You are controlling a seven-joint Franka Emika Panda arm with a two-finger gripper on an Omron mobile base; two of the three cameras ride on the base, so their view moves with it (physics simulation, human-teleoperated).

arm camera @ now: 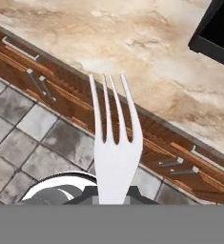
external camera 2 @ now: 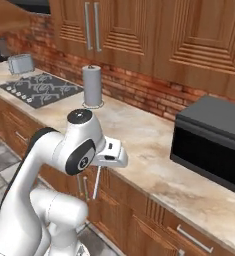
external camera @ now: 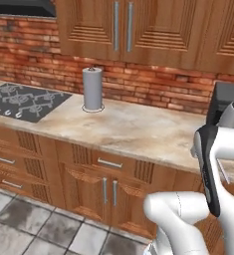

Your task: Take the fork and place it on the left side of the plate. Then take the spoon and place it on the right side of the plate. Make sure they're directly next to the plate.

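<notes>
Pale metal fills the middle of our hand view: the fork, tines pointing up and away, its handle running down between the finger tips at the bottom edge. Our gripper is clamped together on it, with the fork held out past the counter's front edge, above the grey floor tiles and the wooden drawer fronts. Beyond the tines we see the beige stone counter and a corner of the black microwave (upper right of that view). From the right base view we make out the grey paper-towel roll standing upright near the brick wall, the cooktop to its left, and a toaster farther back.
</notes>
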